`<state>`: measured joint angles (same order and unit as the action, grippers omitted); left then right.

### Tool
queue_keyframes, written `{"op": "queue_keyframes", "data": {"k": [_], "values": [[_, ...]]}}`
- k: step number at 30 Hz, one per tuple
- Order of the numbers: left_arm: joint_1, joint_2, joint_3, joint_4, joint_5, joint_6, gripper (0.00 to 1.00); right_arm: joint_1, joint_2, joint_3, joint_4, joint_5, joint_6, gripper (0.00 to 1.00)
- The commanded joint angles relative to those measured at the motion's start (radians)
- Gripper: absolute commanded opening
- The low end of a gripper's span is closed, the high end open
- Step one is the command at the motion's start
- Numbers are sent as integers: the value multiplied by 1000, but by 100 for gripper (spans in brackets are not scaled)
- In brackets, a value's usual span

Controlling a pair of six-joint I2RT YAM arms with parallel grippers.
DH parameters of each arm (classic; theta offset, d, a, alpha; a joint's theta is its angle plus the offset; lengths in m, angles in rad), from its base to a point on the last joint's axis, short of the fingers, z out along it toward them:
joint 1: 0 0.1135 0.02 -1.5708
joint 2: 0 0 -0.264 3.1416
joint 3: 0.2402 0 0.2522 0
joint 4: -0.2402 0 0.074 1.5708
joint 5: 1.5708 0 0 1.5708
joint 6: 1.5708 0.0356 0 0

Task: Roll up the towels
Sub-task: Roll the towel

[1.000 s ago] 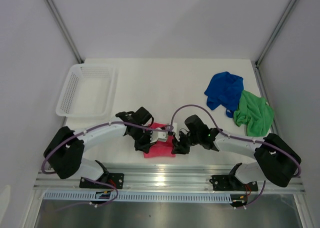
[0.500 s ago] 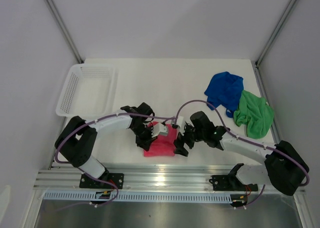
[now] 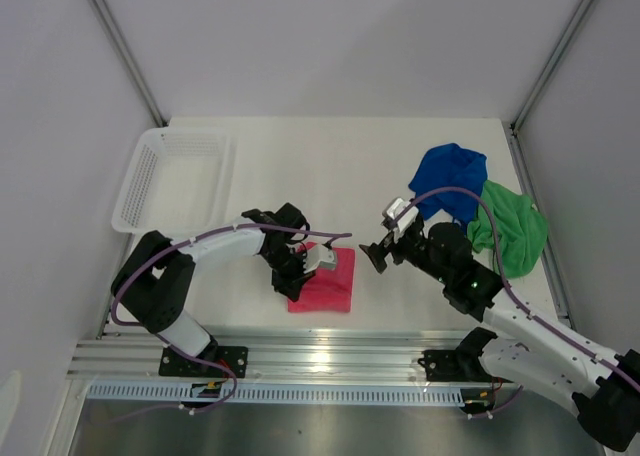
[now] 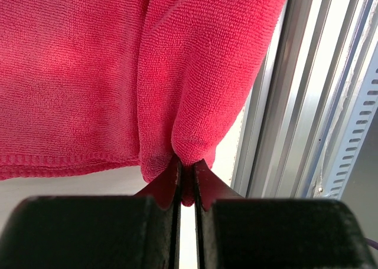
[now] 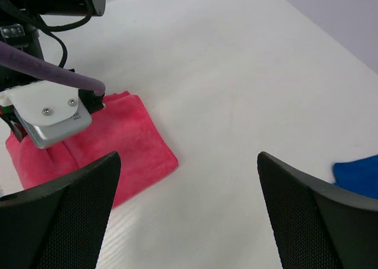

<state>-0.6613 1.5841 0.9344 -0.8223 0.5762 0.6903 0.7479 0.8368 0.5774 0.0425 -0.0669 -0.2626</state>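
The pink towel (image 3: pixel 330 284) lies folded near the table's front edge, with a raised fold along its front side. My left gripper (image 3: pixel 295 276) is shut on that fold's left end; in the left wrist view the pink towel (image 4: pixel 88 74) is pinched between the jaws of the left gripper (image 4: pixel 188 170). My right gripper (image 3: pixel 378 253) hangs open above the table, right of the pink towel (image 5: pixel 130 139), holding nothing (image 5: pixel 189 158). The blue towel (image 3: pixel 450 179) and the green towel (image 3: pixel 510 231) lie crumpled together at the back right.
A white mesh basket (image 3: pixel 135 191) stands at the back left. An aluminium rail (image 3: pixel 330 354) runs along the table's front edge, right below the pink towel. The blue towel's edge (image 5: pixel 359 176) shows at the right of the right wrist view.
My right gripper has opened, let go of the pink towel's right side, and risen away to the right. The left gripper keeps its pinch in the same spot.
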Motion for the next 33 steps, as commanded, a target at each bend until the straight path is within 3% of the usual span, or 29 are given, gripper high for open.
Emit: {"op": "queue_keyframes", "data": {"k": [1, 5, 8, 12, 17, 25, 33], "values": [[11, -19, 38, -5, 33, 23, 7, -21, 19, 32, 50, -128, 72, 100], [12, -21, 38, -5, 36, 14, 7, 25, 31, 1, 53, -73, 232, 90], [11, -29, 32, 3, 40, 11, 7, 86, 53, -69, 51, 17, 338, 89], [11, -29, 21, 8, 44, 6, 7, 163, 81, -129, 66, 3, 442, 88], [12, -22, 21, 9, 44, 5, 7, 205, 91, -247, 256, -93, 457, 93], [12, -24, 20, 9, 42, 3, 8, 205, 232, -277, 437, -146, 442, 93], [12, -24, 17, 8, 40, 3, 8, 203, 352, -290, 519, -272, 448, 70]]}}
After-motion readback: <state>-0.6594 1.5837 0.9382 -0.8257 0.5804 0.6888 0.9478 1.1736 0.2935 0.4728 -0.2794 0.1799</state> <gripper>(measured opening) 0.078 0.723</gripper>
